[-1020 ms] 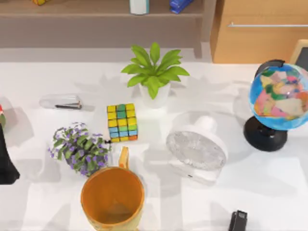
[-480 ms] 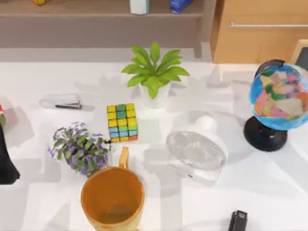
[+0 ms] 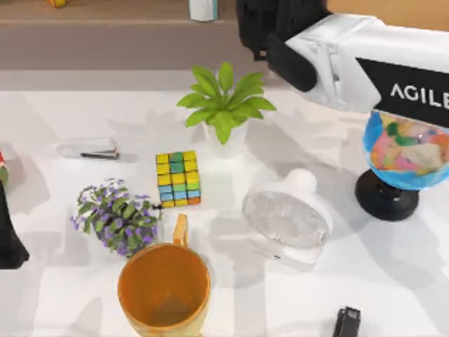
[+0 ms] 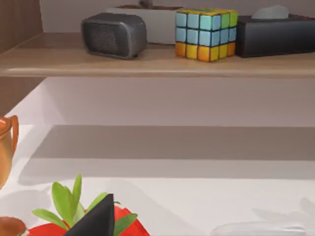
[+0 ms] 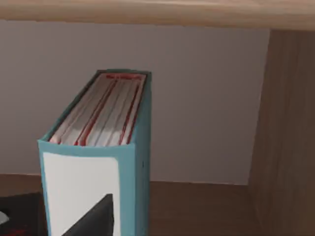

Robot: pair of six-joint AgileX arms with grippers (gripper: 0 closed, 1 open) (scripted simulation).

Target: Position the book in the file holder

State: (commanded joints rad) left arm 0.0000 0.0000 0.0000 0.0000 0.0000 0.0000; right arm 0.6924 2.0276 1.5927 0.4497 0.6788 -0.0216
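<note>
The book (image 5: pixel 101 162) stands upright in a wooden shelf compartment. It has a cyan cover, a white label on the spine facing the right wrist camera, and red-lined pages on top. My right gripper (image 3: pixel 263 28) is stretched over the back of the table to the shelf, close in front of the book. A wooden side wall (image 5: pixel 290 128) stands just beside the book. The file holder is out of view. My left arm (image 3: pixel 10 232) is parked at the table's left edge, beside a red fruit with green leaves (image 4: pixel 123 223).
On the table are a green potted plant (image 3: pixel 224 109), a colourful cube (image 3: pixel 177 179), a stapler (image 3: pixel 90 148), purple flowers (image 3: pixel 116 217), an orange mug (image 3: pixel 163 288), a white fan (image 3: pixel 286 217) and a globe (image 3: pixel 403 151). A small black object (image 3: pixel 346 323) lies at the front.
My right arm has swung into the top view, reaching over the back right of the table to the shelf and covering the blue object there. The table's objects have not moved.
</note>
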